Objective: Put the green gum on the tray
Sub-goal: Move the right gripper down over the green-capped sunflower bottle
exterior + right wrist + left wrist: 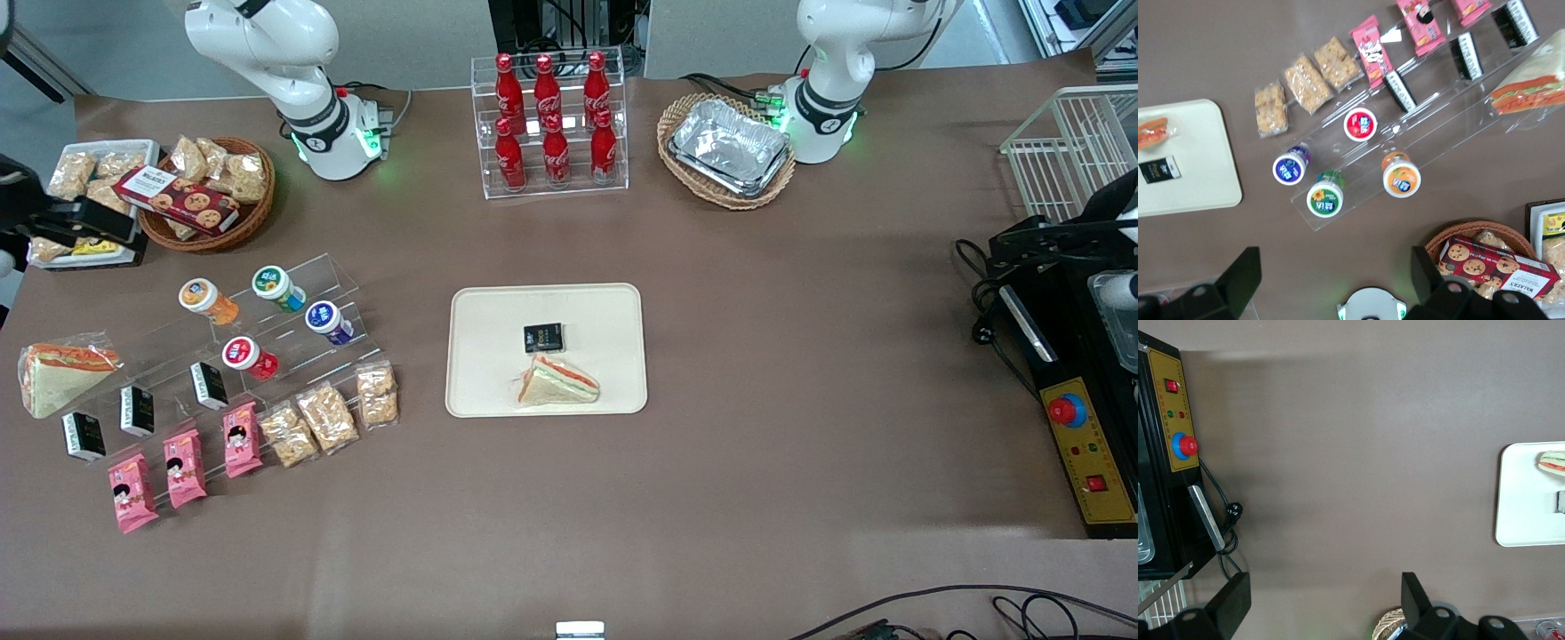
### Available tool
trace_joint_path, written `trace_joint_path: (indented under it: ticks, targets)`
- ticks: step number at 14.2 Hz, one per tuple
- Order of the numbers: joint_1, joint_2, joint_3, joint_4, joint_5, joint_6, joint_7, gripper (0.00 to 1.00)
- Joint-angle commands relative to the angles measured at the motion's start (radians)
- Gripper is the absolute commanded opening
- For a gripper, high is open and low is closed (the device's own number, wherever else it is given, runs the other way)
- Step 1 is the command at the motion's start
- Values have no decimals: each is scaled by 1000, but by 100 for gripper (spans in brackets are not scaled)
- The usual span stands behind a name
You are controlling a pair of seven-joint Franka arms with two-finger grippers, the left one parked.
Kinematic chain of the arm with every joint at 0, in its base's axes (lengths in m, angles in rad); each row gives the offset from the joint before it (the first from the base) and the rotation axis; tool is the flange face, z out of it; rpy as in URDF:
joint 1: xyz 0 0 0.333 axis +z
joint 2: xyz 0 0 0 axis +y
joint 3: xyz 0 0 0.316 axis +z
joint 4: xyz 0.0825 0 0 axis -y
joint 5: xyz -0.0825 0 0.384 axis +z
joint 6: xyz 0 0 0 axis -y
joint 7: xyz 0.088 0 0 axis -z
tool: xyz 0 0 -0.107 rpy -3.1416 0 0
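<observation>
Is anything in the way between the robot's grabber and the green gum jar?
Nothing visible is. The gripper hangs above the table, jaws open, and the green gum sits uncovered on the clear stepped rack, with the blue jar and orange jar beside it, apart.

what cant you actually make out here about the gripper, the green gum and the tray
- Gripper: right wrist view shows only the dark fingers, spread wide and holding nothing; front view crops it at the frame edge.
- Green gum: lid label too small to read in either view.
- Tray: cut off by the frame edge in both wrist views.
</observation>
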Motion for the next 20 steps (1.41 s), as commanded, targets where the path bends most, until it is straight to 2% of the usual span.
trace_joint_path:
  ticks: [1,3,7,12,16,20]
  targets:
    - [46,-134,3,-259,3,156,8,100]
    - [83,-220,4,-431,3,288,28,100]
    - [111,-230,4,-576,3,394,42,100]
    - [123,-224,4,-682,3,531,42,100]
    - [140,-204,4,-818,3,742,45,100]
    - [164,-166,4,-855,3,827,77,100]
